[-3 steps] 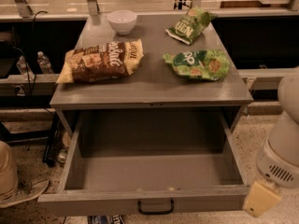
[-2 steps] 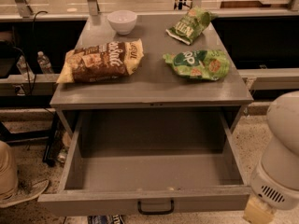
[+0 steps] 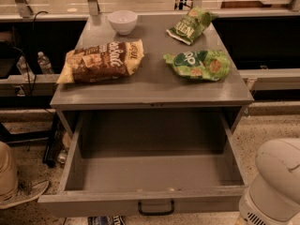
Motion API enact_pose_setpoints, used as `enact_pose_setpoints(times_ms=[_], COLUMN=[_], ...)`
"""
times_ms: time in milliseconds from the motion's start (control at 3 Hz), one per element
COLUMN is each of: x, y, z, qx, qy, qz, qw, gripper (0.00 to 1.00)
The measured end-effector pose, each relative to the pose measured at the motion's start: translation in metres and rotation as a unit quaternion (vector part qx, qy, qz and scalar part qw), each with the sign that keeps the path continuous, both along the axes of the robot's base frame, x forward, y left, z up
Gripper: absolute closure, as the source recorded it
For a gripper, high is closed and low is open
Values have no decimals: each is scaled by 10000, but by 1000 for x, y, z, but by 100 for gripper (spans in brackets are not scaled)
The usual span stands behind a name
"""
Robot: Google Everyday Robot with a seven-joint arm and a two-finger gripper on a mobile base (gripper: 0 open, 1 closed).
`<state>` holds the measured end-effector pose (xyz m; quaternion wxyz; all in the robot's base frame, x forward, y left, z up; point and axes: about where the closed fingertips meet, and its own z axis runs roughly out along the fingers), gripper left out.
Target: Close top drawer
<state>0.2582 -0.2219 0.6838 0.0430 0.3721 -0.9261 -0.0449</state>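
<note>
Top drawer [image 3: 154,175], wide grey box with a plain front, pulled fully out of the grey cabinet under the counter [image 3: 154,88]. Small black loop handle [image 3: 155,207] at front centre. End effector [image 3: 242,218] at the lower right corner below the white rounded arm housing [image 3: 276,182], just beside the drawer's right front corner and largely cut off by the frame edge; grip state cannot be told. On the counter: brown crinkled chip bag [image 3: 101,61], white bowl [image 3: 123,21].
</note>
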Motion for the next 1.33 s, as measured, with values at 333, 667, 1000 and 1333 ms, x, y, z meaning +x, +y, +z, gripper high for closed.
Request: enact_pose_setpoints(times_ms=[333,667,1000,1333], x=[11,36,62,63], y=[3,9,15,16], z=[-19,-27,-26,-26], qx=[113,197,247,264], qy=[-301,-724,-1091,-1109], qz=[-65,-55,-3,10], qw=[9995,9972,9937,9935], gripper=[100,100,100,100])
